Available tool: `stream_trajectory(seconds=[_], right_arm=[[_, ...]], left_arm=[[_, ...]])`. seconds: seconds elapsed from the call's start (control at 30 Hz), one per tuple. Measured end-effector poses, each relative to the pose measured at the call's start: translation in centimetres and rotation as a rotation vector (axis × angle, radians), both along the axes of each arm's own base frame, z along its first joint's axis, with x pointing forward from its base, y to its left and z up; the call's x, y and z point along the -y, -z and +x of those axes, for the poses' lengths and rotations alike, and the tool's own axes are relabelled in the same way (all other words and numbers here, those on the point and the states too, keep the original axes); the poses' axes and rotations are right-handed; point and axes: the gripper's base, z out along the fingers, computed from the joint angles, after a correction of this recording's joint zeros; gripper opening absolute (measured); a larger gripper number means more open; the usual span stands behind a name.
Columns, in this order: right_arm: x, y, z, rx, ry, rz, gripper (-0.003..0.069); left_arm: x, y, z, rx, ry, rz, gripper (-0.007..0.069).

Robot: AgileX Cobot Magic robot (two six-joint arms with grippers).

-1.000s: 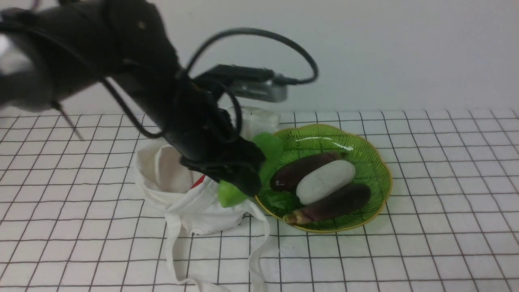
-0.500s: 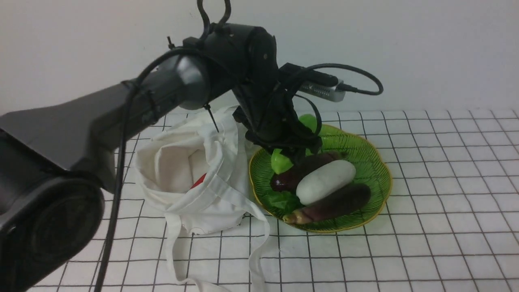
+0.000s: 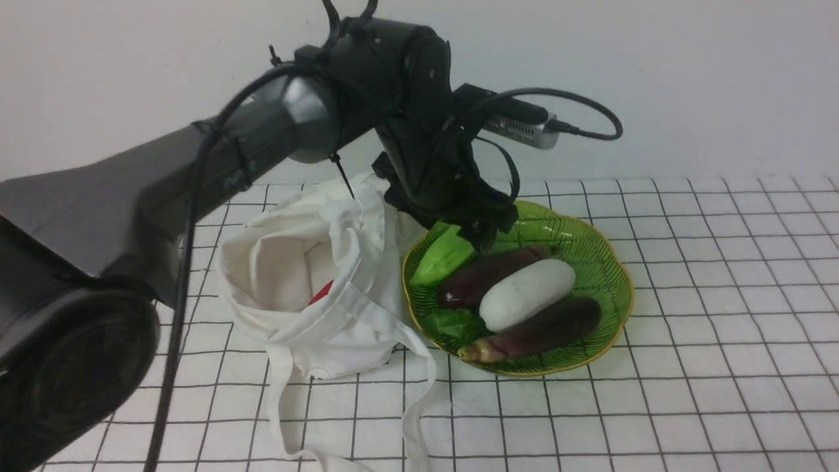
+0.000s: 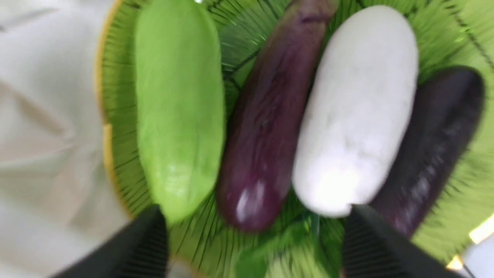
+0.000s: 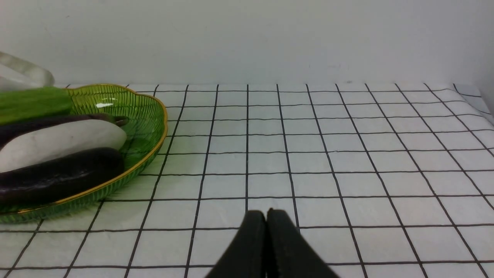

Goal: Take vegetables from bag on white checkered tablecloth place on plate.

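The light green gourd lies on the left side of the green plate, next to a purple eggplant. In the left wrist view the gourd lies free of my fingers. My left gripper hovers just above the plate, open and empty, with its jaws wide apart in the left wrist view. The white cloth bag sits slumped left of the plate on the checkered tablecloth. My right gripper is shut and empty, low over the cloth to the right of the plate.
Two dark purple eggplants and a white oblong vegetable lie in the plate, with a green leaf at its front. Something red shows inside the bag. The bag's straps trail toward the front edge.
My left arm swung from the bag to over the plate carrying the gourd. The gourd has left the jaws and now lies flat in the plate.
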Motion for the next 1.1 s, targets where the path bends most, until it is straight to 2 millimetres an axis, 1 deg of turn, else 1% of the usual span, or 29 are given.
stream_trajectory(seconds=[0.07,0.1,0.13,0.17,0.23,0.27,0.3,0.33,0.37,0.4,0.43,0.47,0.5,0.53,0.6,0.67,0.7,0.73,0.77,0.8,0.83,0.87,0.9,0.93,0.97,1.0,1.1], right_arm=[[0.0,0.0,0.0,0.000,0.000,0.000,-0.0018],[0.0,0.0,0.0,0.000,0.000,0.000,-0.0018],[0.0,0.0,0.0,0.000,0.000,0.000,-0.0018],[0.0,0.0,0.0,0.000,0.000,0.000,-0.0018],[0.0,0.0,0.0,0.000,0.000,0.000,-0.0018],[0.0,0.0,0.0,0.000,0.000,0.000,-0.0018],[0.0,0.0,0.0,0.000,0.000,0.000,-0.0018],[0.0,0.0,0.0,0.000,0.000,0.000,-0.0018],[0.0,0.0,0.0,0.000,0.000,0.000,-0.0018],[0.0,0.0,0.0,0.000,0.000,0.000,-0.0018],[0.0,0.0,0.0,0.000,0.000,0.000,-0.0018],[0.0,0.0,0.0,0.000,0.000,0.000,-0.0018],[0.0,0.0,0.0,0.000,0.000,0.000,-0.0018],[0.0,0.0,0.0,0.000,0.000,0.000,-0.0018],[0.0,0.0,0.0,0.000,0.000,0.000,-0.0018],[0.0,0.0,0.0,0.000,0.000,0.000,-0.0018],[0.0,0.0,0.0,0.000,0.000,0.000,-0.0018],[0.0,0.0,0.0,0.000,0.000,0.000,-0.0018],[0.0,0.0,0.0,0.000,0.000,0.000,-0.0018],[0.0,0.0,0.0,0.000,0.000,0.000,-0.0018],[0.0,0.0,0.0,0.000,0.000,0.000,-0.0018],[0.0,0.0,0.0,0.000,0.000,0.000,-0.0018],[0.0,0.0,0.0,0.000,0.000,0.000,-0.0018],[0.0,0.0,0.0,0.000,0.000,0.000,-0.0018],[0.0,0.0,0.0,0.000,0.000,0.000,-0.0018],[0.0,0.0,0.0,0.000,0.000,0.000,-0.0018],[0.0,0.0,0.0,0.000,0.000,0.000,-0.0018]], left_arm=[[-1.0,-2.7,-1.1,0.023,0.006,0.023,0.0337],[-2.2,-5.6,-2.4,0.062,0.013,0.048,0.0185],[-2.6,-6.6,-2.8,0.079,0.018,0.058,0.0138],[-3.3,-8.1,-3.5,0.119,0.020,0.068,0.0078],[-4.5,-10.7,-4.8,0.186,0.011,0.080,0.0021],[-4.8,-11.1,-5.1,0.197,0.009,0.082,0.0015],[-5.8,-12.4,-6.5,0.221,0.005,0.087,0.0001],[-5.8,-12.4,-6.5,0.221,0.005,0.087,0.0001],[-7.2,-13.1,-8.4,0.225,0.003,0.091,-0.0006],[-7.8,-13.2,-9.6,0.216,0.003,0.091,-0.0008],[-8.5,-13.2,-10.8,0.203,0.005,0.090,-0.0008],[-8.7,-13.2,-11.1,0.199,0.005,0.090,-0.0008],[-10.7,-12.3,-14.9,0.151,0.014,0.069,-0.0008],[-11.1,-12.0,-15.9,0.150,0.017,0.053,-0.0008],[-12.4,-11.0,-18.9,0.176,0.019,-0.039,-0.0006],[-13.5,-9.6,-21.8,0.223,0.008,-0.159,-0.0005],[-14.1,-8.5,-23.2,0.233,0.000,-0.209,-0.0004],[-14.2,-8.4,-23.3,0.250,-0.004,-0.228,-0.0004],[-15.2,-6.0,-25.3,0.303,-0.036,-0.320,-0.0005],[-15.6,-5.0,-25.9,0.329,-0.050,-0.348,-0.0005],[-15.7,-4.9,-25.9,0.347,-0.056,-0.362,-0.0005],[-16.1,-3.6,-26.5,0.374,-0.073,-0.388,-0.0005],[-16.8,-1.6,-27.4,0.404,-0.096,-0.414,-0.0005],[-16.9,-1.4,-27.4,0.408,-0.099,-0.417,-0.0005],[-17.3,-0.3,-27.9,0.439,-0.113,-0.434,-0.0005],[-17.5,0.2,-28.0,0.455,-0.120,-0.443,-0.0005],[-17.9,1.2,-28.5,0.496,-0.133,-0.463,-0.0005]])
